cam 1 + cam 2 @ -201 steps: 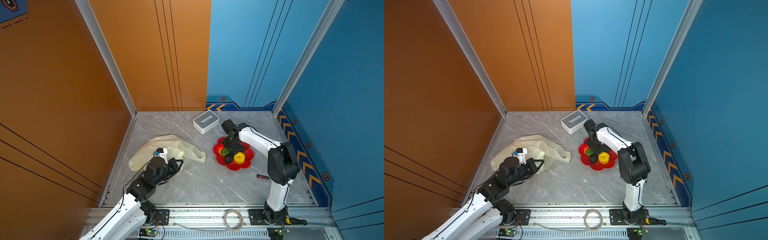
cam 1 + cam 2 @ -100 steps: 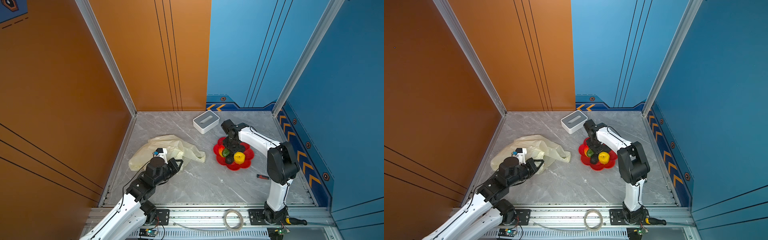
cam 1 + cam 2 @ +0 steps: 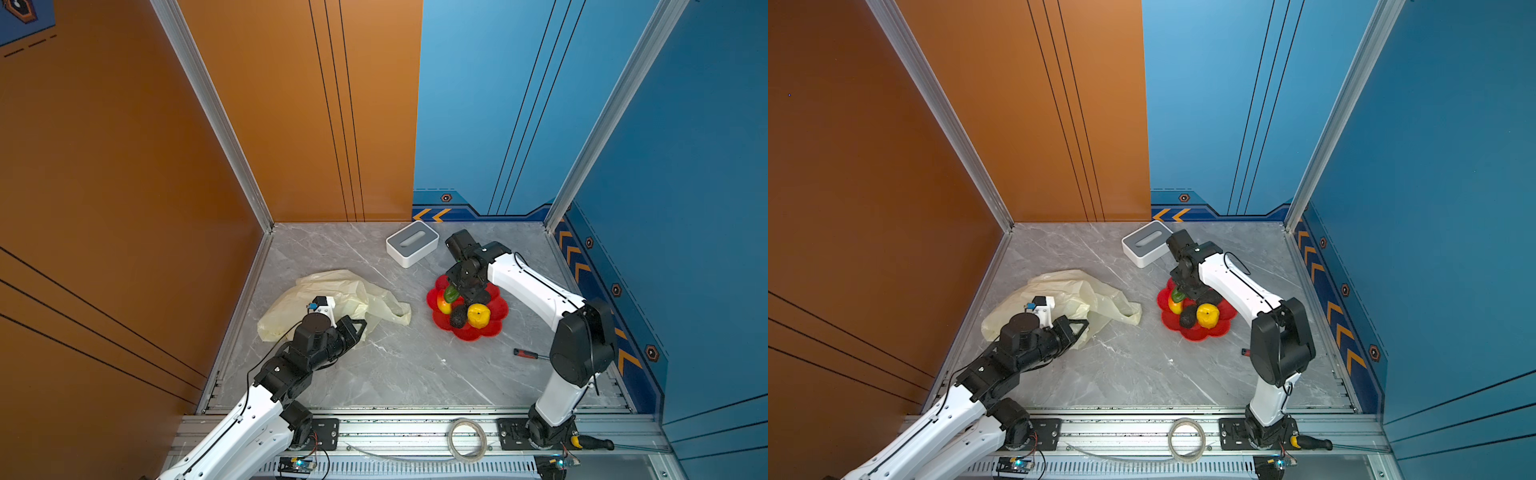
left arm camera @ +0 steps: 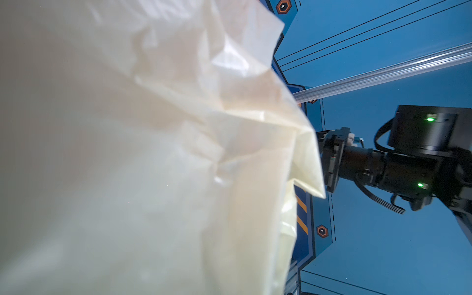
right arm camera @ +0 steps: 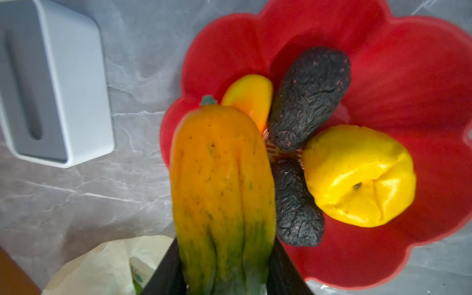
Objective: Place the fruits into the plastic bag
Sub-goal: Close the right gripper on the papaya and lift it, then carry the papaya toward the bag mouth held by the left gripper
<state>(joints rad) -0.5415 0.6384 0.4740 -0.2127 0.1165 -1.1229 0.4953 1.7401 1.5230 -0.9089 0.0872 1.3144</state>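
The fruits (image 3: 478, 314) are mostly sitting in the red dish (image 3: 494, 329) on the right of the floor. The plastic bag (image 3: 332, 286) is lying crumpled on the left, close to the dish. The right gripper (image 3: 459, 287) is clamping a long orange-and-green fruit (image 5: 222, 178) by its green end, just above the dish. The left gripper (image 3: 356, 325) is keeping its jaws together at the bag's near edge, seemingly pinching the film.

The long fruit is being gripped only near one end, so it is liable to swing or slip out while crossing to the bag. The bag is looking collapsed; unless a mouth is being held up, a dropped fruit is likely to land on the film and roll away. The thin film could also slide out of the pinch.

In the left wrist view the film is filling most of the picture and hiding the left fingers, so the hold is uncertain. In both top views the right arm is covering the dish's far part, leaving the fruit count unclear. The bag's opening is hard to make out.
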